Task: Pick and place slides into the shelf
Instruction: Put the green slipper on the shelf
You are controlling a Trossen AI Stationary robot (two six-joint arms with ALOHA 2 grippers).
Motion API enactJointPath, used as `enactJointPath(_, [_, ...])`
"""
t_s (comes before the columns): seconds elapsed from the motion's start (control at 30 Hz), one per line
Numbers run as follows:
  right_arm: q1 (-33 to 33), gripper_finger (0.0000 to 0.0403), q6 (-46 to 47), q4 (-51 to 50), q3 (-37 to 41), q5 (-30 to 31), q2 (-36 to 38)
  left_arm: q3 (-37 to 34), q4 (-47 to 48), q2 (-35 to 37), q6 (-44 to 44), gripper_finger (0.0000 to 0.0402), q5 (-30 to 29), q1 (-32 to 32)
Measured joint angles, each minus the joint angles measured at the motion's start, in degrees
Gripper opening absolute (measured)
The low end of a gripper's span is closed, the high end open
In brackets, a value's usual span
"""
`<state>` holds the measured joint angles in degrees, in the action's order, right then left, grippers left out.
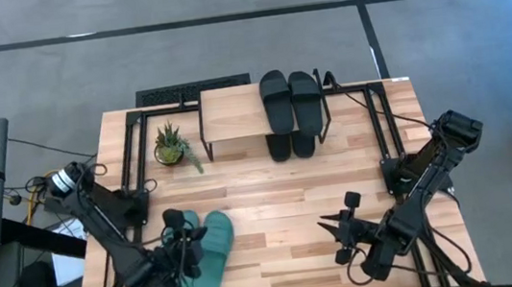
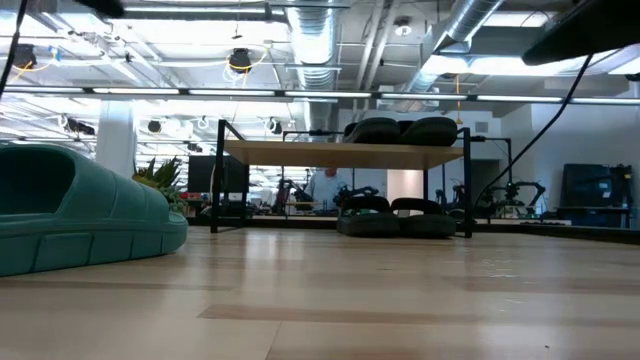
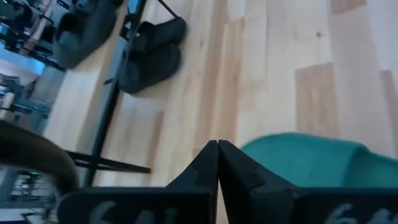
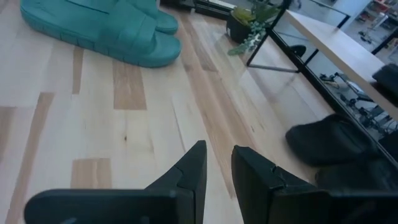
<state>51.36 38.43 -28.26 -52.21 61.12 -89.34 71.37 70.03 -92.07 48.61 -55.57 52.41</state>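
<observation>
Slides of matte black rubber (image 1: 290, 101) already filled the right half of the low wooden-topped shelf (image 1: 231, 113) at twelve o'clock, top and beneath. Only the teal-green pair (image 1: 205, 251) remained at seven o'clock, so the left gripper (image 1: 183, 241) hovered there, jaws pressed together; the right gripper (image 1: 342, 235) waited at five o'clock, jaws slightly spread.

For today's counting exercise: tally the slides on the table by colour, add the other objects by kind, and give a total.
Teal slides: 2
Black slides on the shelf top: 2
Black slides under the shelf: 2
Shelf: 1
Potted plant: 1
Total: 8
</observation>
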Motion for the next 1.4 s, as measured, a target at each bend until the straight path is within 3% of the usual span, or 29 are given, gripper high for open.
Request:
enactJointPath(0.33, [-2.24,0.0066,-2.95,3.01,0.00,-1.69,0.00,-5.44,-0.39,0.02,10.88,0.0000,3.41,6.10])
enactJointPath(0.6, [-3.91,0.0066,-3.10,4.90,-0.01,-2.77,0.00,-11.44,-2.56,0.02,14.92,0.0000,13.25,8.12])
enactJointPath(0.93, [-4.27,0.0066,-3.10,5.15,0.00,-2.77,0.00,-11.87,-2.67,-0.02,17.42,0.0000,22.81,8.17])
enactJointPath(1.07, [-4.65,0.0066,-3.78,5.58,0.00,-2.81,0.00,-11.87,-4.00,-0.02,17.39,0.0000,22.18,8.17])
enactJointPath(1.23, [-5.01,0.0066,-5.96,7.88,0.00,-3.57,0.00,-11.87,-10.90,-0.02,9.63,0.0000,17.05,8.01])
enactJointPath(1.4, [-5.37,0.0066,-5.94,7.84,-0.01,-4.10,0.00,-11.87,-14.85,-0.04,4.01,0.0008,16.08,6.65])
